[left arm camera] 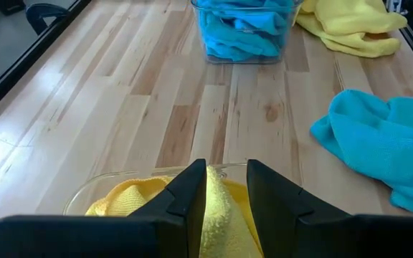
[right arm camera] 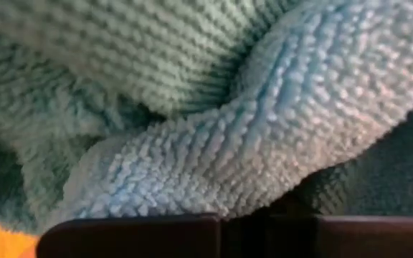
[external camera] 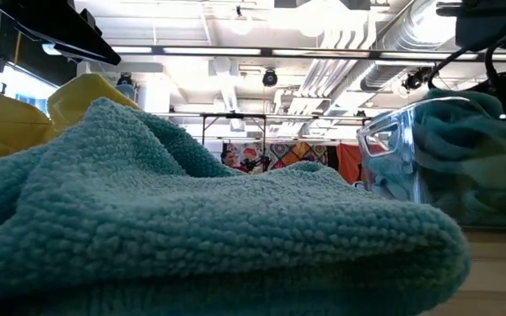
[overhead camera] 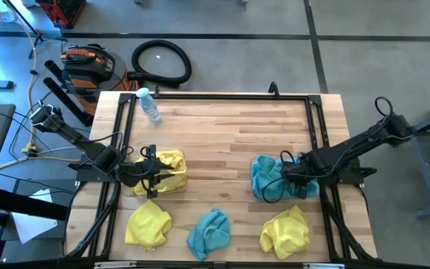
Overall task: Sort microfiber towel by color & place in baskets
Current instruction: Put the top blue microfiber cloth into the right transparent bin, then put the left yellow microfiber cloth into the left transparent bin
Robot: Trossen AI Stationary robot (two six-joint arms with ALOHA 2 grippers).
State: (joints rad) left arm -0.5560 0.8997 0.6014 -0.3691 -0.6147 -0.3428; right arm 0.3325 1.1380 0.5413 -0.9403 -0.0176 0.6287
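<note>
On the table's left, a clear basket (overhead camera: 134, 187) holds yellow microfiber towels (overhead camera: 169, 168). My left gripper (left arm camera: 226, 168) is over it, partly open. On the right, a second clear basket (left arm camera: 208, 56) is filled with teal towels (overhead camera: 263, 179). My right gripper (overhead camera: 293, 176) points down into them with its fingers shut. Near the front edge lie three loose towels: a yellow one (overhead camera: 148, 224), a teal one (overhead camera: 209, 232) and another yellow one (overhead camera: 286, 230). My left gripper holds its two fingers apart above a yellow towel, coming in slanting down from the table's left. That towel lies in the basket (left arm camera: 99, 188) below the fingers. My right gripper has teal cloth (right arm camera: 214, 158) right in front of its shut fingertips. I cannot tell whether it touches the cloth.
A clear water bottle (overhead camera: 149, 104) with a blue cap lies at the far left of the table. A black frame (overhead camera: 222, 96) runs along the table's far edge and sides. Bare wood lies between the two baskets.
</note>
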